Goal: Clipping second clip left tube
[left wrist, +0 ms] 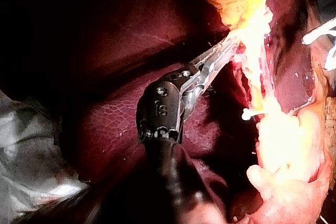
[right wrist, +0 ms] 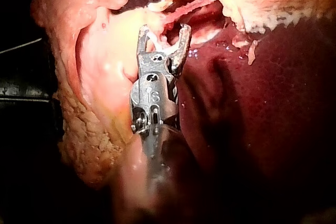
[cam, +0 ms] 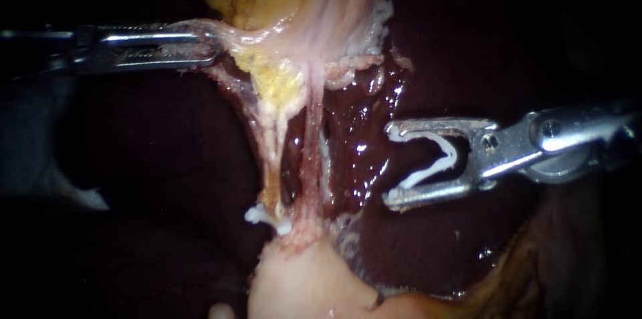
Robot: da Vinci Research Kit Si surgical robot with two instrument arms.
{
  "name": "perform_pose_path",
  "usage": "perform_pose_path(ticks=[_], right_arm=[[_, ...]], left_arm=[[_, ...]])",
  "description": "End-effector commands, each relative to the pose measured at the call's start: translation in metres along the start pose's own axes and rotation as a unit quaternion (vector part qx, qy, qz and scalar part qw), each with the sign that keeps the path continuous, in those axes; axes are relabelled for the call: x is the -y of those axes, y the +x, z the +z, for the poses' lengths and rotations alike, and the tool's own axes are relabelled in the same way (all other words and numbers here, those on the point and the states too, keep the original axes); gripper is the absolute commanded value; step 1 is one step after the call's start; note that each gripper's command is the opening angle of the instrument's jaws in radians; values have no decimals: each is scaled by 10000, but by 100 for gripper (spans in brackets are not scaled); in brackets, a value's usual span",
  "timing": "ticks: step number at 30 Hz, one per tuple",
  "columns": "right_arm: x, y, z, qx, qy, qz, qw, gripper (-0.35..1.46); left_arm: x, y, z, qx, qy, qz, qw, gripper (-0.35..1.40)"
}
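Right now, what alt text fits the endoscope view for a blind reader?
The right instrument holds an open clip in its jaws, short of the left tube and not around it. A lower clip sits on that tube. The left instrument grips tissue higher up.

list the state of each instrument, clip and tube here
left instrument, slim metal jaws: shut on pale tissue fold
right instrument, forked metal jaws: open, holding open white v-shaped clip, not yet on a tube
small white clip on left tube: closed
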Motion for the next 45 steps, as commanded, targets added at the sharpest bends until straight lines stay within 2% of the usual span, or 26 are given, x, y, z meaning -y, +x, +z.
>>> perform_pose_path(ticks=[1,5,9,12,16,22,26,29,36,45], right_arm=[[0,0,0,1,-3,3,10000,50],[0,0,0,3,-5,-26,10000,50],[0,0,1,0,7,-26,10000,50],[2,2,5,-11,43,-28,10000,50],[7,5,18,-32,112,-40,9999,50],[24,7,65,-99,315,147,9993,50],[28,6,98,-168,391,338,9985,50],[26,6,120,-277,464,491,9973,50],[14,6,157,-290,514,549,9967,50],[-3,-20,180,-282,538,610,9963,50]], left_arm=[[-1,2,-3,5,-12,-4,10000,-35],[-2,20,-23,41,-65,-52,10000,-35],[-2,41,-54,-50,10,-118,9999,-35],[-3,42,-66,-69,29,-124,9999,-35],[-4,39,-65,-75,40,-119,9999,-35],[-7,38,-64,-80,52,-121,9999,-35],[-9,38,-63,-82,57,-123,9999,-35],[-10,37,-62,-85,62,-123,9999,-35],[-11,37,-61,-94,82,-125,9998,-35],[-11,37,-61,-94,83,-124,9998,-35]])
